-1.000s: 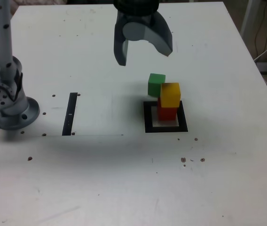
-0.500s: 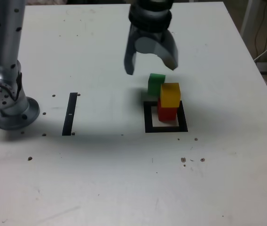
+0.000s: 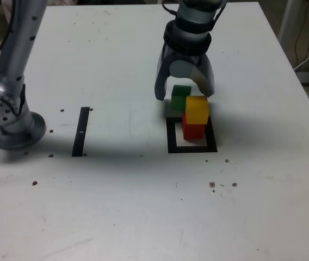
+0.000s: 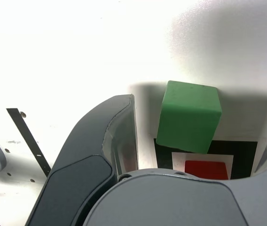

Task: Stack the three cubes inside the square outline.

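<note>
Nearest in the exterior view, the outline (image 3: 192, 149) lies on the surface (image 3: 143, 206) with the red cube (image 3: 193, 130) inside it and the yellow cube (image 3: 197, 109) stacked on that, so 2 of the 3 cubes look placed. Just behind them the green cube (image 3: 181, 97) sits at the outline's far edge, apparently outside it. Above it hangs the hand (image 3: 184, 95), spread wide and grasping nothing, so gripping and stacking green remains.
</note>
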`<move>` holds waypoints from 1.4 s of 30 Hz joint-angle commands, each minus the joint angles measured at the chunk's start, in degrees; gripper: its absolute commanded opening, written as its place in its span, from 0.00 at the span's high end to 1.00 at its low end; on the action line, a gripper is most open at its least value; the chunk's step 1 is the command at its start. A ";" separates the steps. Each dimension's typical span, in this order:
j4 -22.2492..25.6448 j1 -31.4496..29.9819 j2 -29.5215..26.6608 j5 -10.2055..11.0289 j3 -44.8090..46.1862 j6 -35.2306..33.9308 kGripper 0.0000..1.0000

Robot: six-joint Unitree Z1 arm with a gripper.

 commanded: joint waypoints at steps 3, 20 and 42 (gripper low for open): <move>-0.93 -0.09 0.55 0.02 -0.05 0.02 0.00; -1.03 0.17 3.24 0.17 -0.77 0.01 0.06; 0.68 0.08 4.14 1.03 -1.38 0.02 0.22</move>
